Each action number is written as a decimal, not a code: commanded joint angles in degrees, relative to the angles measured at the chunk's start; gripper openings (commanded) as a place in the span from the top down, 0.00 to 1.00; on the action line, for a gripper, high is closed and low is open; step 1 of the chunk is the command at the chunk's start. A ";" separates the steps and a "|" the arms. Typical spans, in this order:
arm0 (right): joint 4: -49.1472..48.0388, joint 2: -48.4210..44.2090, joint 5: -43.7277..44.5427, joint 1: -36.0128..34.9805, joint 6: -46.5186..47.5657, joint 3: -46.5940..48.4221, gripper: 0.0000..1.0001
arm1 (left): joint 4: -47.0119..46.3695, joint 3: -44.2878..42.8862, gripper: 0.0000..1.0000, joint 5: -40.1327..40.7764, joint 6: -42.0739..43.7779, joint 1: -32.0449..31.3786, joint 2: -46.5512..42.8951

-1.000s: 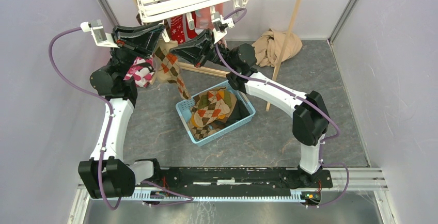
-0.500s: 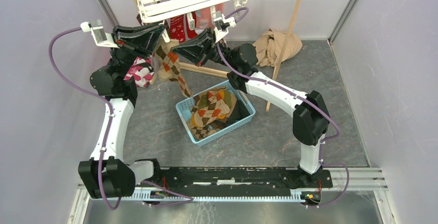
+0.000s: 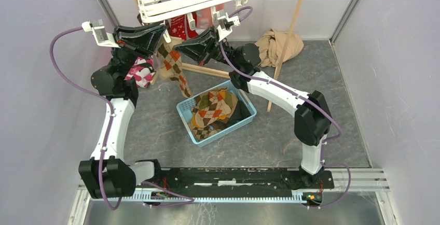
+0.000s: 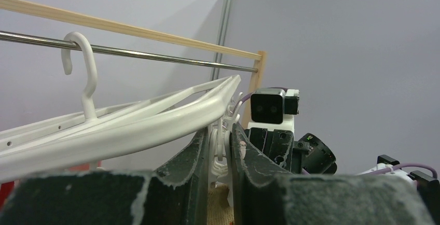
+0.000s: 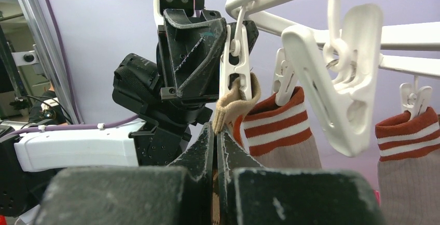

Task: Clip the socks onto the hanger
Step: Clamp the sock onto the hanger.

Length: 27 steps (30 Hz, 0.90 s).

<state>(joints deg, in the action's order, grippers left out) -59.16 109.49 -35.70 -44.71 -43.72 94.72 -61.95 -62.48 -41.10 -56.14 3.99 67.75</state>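
Pinching 1 clip (image 5: pixel 236 64) w/ left end effector (image 4: pixel 220 147), 1 argyle sock (image 3: pixel 174 69) w/ right end effector (image 5: pixel 215 131); 2 striped socks (image 5: pixel 270 126) clipped.

No legible text, label or number anywhere, possibly too small.

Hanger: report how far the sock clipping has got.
Done: two red-striped-cuff socks hang clipped on the hanger. In hand: the right gripper, shut on the argyle sock, holds its cuff at a clip that the left gripper pinches. Remaining: more argyle socks lie in the blue basket.
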 commanded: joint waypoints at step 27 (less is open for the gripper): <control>-3.15 -1.87 0.51 0.50 -0.94 2.33 1.00 | -0.09 -1.15 0.35 -0.11 -2.57 -0.21 -0.13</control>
<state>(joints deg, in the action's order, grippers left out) -59.48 109.47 -35.73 -44.45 -43.92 94.94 -62.13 -62.48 -41.08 -57.25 3.99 68.60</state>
